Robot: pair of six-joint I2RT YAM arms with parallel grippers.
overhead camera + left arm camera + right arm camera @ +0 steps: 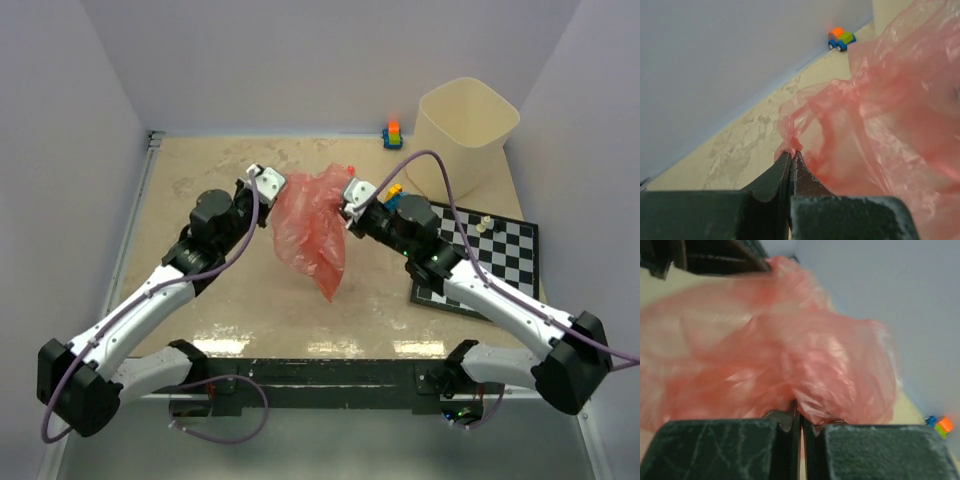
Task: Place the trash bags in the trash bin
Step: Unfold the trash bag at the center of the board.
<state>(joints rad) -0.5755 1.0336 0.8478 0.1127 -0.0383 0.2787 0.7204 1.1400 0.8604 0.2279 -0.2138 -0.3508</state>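
Your left gripper and right gripper clamp opposite edges of the crinkly translucent red plastic bag, hanging over mid-table, probably spreading it for the cream tapered plastic bin far right.

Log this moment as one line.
left gripper: shut on trash bag | right gripper: shut on trash bag | trash bag: hanging between both | trash bin: upright, back right, apart

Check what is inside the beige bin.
Inside the trash bin, only bare cream inner wall shows, nothing red. Its floor is hidden by the near wall. The trash bag hangs outside, pinched between the left end effector and right end effector.
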